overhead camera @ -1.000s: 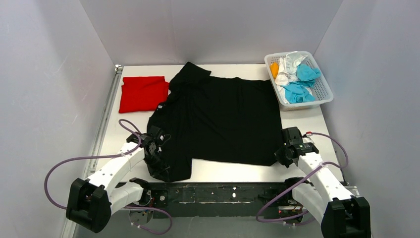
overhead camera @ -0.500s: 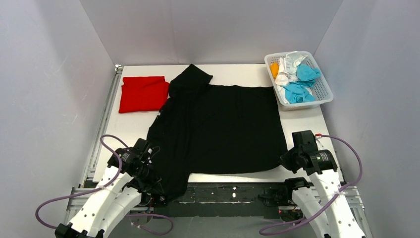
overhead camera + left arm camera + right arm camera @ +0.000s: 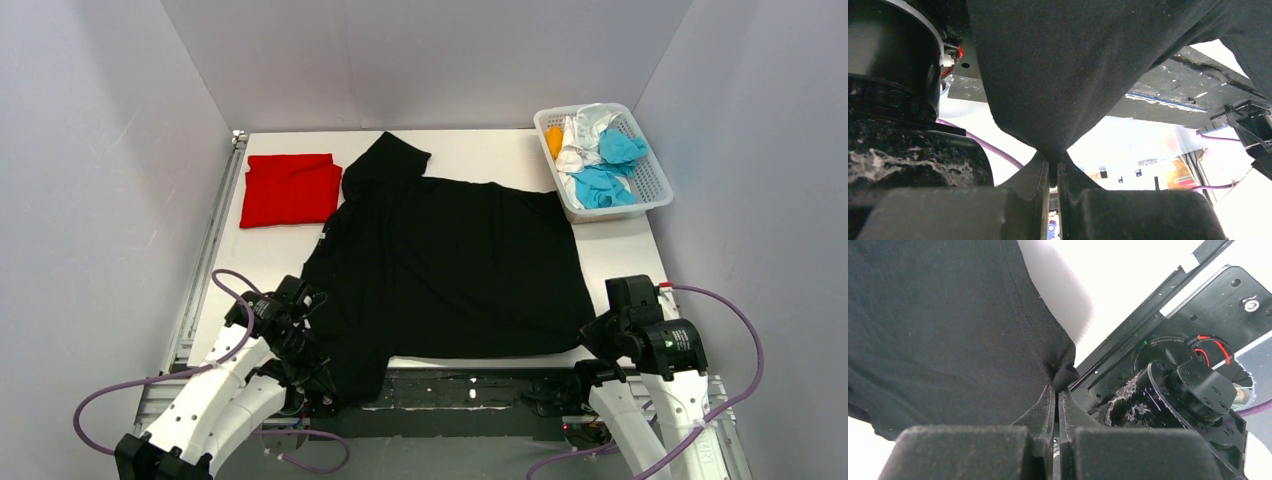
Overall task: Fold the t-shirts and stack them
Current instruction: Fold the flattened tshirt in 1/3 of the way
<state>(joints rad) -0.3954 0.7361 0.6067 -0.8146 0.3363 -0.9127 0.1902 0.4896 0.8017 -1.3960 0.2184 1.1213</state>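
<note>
A large black t-shirt (image 3: 450, 260) lies spread over the middle of the white table, its near edge pulled to the table's front edge. My left gripper (image 3: 312, 368) is shut on the shirt's near left corner; the left wrist view shows the cloth (image 3: 1058, 75) pinched between the fingers (image 3: 1070, 172). My right gripper (image 3: 592, 335) is shut on the near right hem corner, which shows in the right wrist view (image 3: 1063, 372). A folded red t-shirt (image 3: 290, 188) lies at the far left. Cyan, white and orange shirts (image 3: 598, 150) lie in the basket.
A white lattice basket (image 3: 655, 185) stands at the far right corner. A black mounting rail (image 3: 470, 385) runs below the table's near edge. Grey walls close in the left, back and right sides. Purple cables loop beside both arms.
Both grippers have pulled the black t-shirt's near corners toward the front edge and lifted slightly. The shirt has slid nearer and stretched flatter. The red shirt and the basket have not moved.
</note>
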